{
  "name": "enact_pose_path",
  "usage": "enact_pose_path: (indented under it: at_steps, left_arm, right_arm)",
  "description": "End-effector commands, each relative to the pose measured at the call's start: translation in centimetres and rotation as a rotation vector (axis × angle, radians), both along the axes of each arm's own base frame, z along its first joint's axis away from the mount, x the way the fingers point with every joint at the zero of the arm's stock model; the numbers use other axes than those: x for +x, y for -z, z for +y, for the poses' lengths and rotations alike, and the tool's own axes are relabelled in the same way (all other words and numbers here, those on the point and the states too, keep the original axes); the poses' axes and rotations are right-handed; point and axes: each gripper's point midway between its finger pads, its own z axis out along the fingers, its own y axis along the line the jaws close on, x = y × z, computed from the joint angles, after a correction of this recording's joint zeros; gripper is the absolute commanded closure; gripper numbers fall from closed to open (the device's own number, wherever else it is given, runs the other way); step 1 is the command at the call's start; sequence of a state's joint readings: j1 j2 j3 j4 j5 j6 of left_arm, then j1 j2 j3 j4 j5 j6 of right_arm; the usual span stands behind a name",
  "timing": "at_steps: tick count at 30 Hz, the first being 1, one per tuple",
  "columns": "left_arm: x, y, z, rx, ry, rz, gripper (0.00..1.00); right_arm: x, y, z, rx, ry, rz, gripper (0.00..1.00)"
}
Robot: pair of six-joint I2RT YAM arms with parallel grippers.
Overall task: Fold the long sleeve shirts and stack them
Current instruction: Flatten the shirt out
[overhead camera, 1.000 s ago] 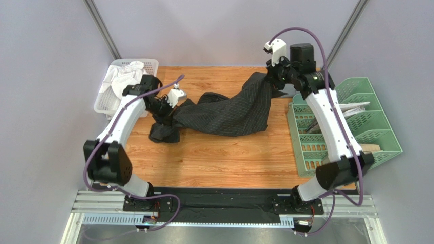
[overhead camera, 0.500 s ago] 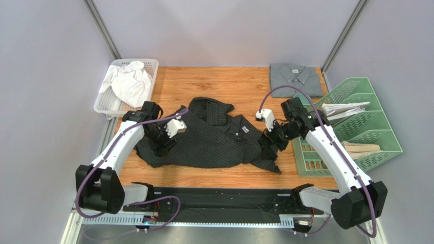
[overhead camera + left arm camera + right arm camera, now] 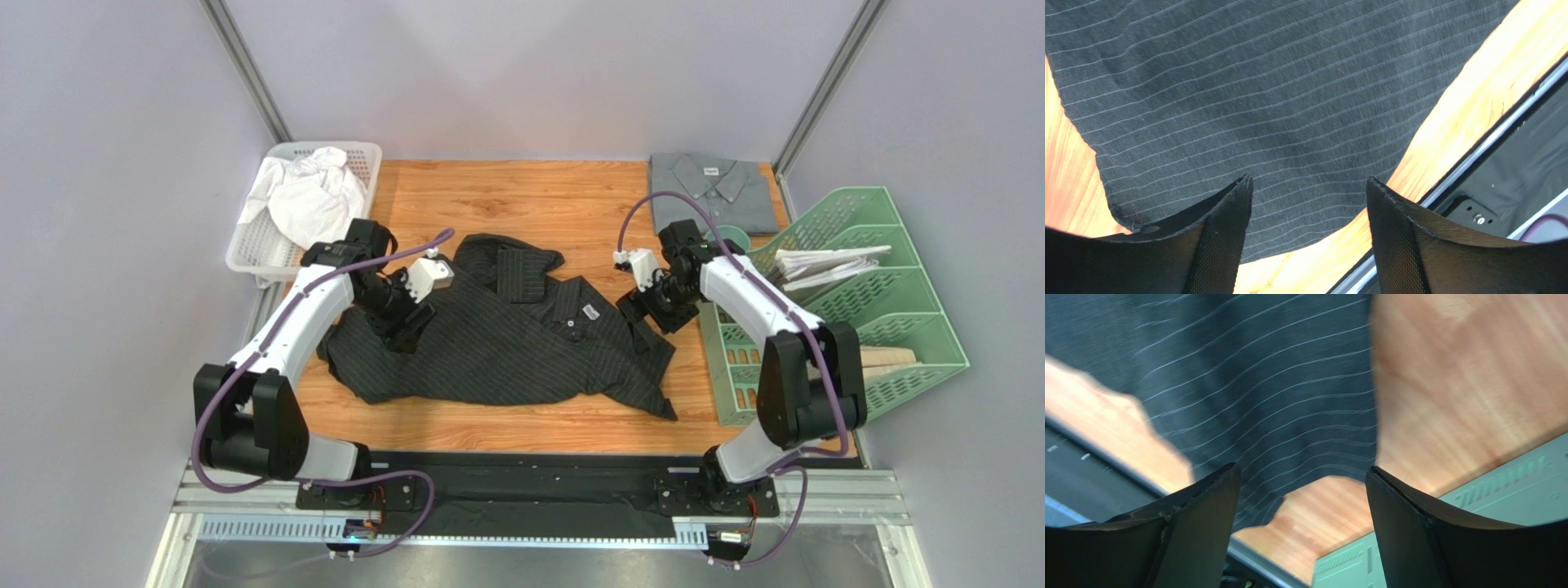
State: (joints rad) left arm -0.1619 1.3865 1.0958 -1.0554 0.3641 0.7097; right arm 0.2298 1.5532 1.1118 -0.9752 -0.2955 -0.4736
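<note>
The black pinstriped long sleeve shirt [image 3: 515,349] lies spread on the wooden table [image 3: 540,202], collar toward the right. The grey long sleeve shirt [image 3: 711,186] sits folded at the back right corner. My left gripper [image 3: 407,324] hovers over the black shirt's left side. In the left wrist view the left gripper [image 3: 1309,190] is open, with striped cloth [image 3: 1247,92] below and nothing between the fingers. My right gripper [image 3: 650,306] hangs over the shirt's right edge. Seen from its wrist, the right gripper [image 3: 1303,474] is open and empty above cloth [image 3: 1278,386] and bare wood.
A white basket [image 3: 276,165] holding crumpled white cloth stands at the back left. A green tiered rack [image 3: 908,325] with papers fills the right side, close to my right arm. A black rail runs along the table's near edge.
A second ago both grippers held the black shirt stretched toward the back. They carried it forward, laid it flat and let go. Both have since moved slightly back.
</note>
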Motion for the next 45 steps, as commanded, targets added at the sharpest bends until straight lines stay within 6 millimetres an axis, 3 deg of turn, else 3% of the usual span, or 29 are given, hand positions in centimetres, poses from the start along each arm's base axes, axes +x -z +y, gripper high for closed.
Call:
enact_pose_path:
  at_steps: [1, 5, 8, 9, 11, 12, 14, 15, 20, 26, 32, 40, 42, 45]
  left_arm:
    - [2.8, -1.3, -0.5, -0.033, -0.043, -0.059, 0.24]
    - [6.7, -0.8, -0.1, -0.002, -0.055, -0.117, 0.22]
    - [10.9, -2.1, -1.0, -0.023, -0.009, -0.196, 0.25]
    - [12.1, -2.2, -1.1, -0.021, 0.029, -0.226, 0.26]
    - [15.1, -2.2, -1.7, -0.025, 0.072, -0.26, 0.27]
    - [16.1, -2.2, -1.9, -0.024, 0.102, -0.275, 0.29]
    - [18.4, -1.6, -2.4, -0.025, 0.147, -0.277, 0.29]
    - [18.9, -1.3, -2.6, -0.026, 0.223, -0.286, 0.29]
    - [20.5, 0.7, -3.6, -0.04, 0.411, -0.296, 0.3]
    - [21.0, 2.5, -5.1, -0.056, 0.567, -0.316, 0.3]
    - [20.5, 5.3, -5.6, 0.009, 0.688, -0.281, 0.3]
    - [21.2, 7.6, -5.5, 0.076, 0.756, -0.25, 0.31]
    - [20.5, 8.6, -4.8, 0.099, 0.778, -0.192, 0.37]
    - [20.0, 8.4, -4.5, 0.089, 0.764, -0.166, 0.54]
  right_arm:
    - [5.0, 0.8, -0.3, -0.046, 0.036, -0.118, 0.16]
    - [5.4, 3.4, -0.3, -0.068, 0.036, -0.062, 0.19]
    - [4.8, 4.5, -0.6, -0.083, 0.032, -0.041, 0.31]
    - [4.5, 4.8, -0.8, -0.09, 0.027, -0.038, 0.42]
    - [4.3, 4.7, -0.9, -0.093, 0.027, -0.041, 0.55]
    - [4.2, 4.6, -0.9, -0.09, 0.023, -0.041, 0.73]
    - [4.1, 4.0, -0.7, -0.076, 0.021, -0.048, 0.96]
    - [3.9, 3.7, -0.6, -0.068, 0.018, -0.047, 1.0]
    - [3.6, 0.9, 0.2, 0.009, 0.022, -0.101, 1.0]
    - [3.6, -2.6, 0.7, 0.066, 0.047, -0.155, 1.0]
    - [3.6, -4.8, 1.0, 0.094, 0.052, -0.184, 1.0]
    - [3.6, -6.9, 1.2, 0.119, 0.058, -0.215, 1.0]
    - [3.5, -7.3, 1.2, 0.122, 0.059, -0.226, 1.0]
    - [3.6, -8.0, 1.0, 0.128, 0.07, -0.243, 1.0]
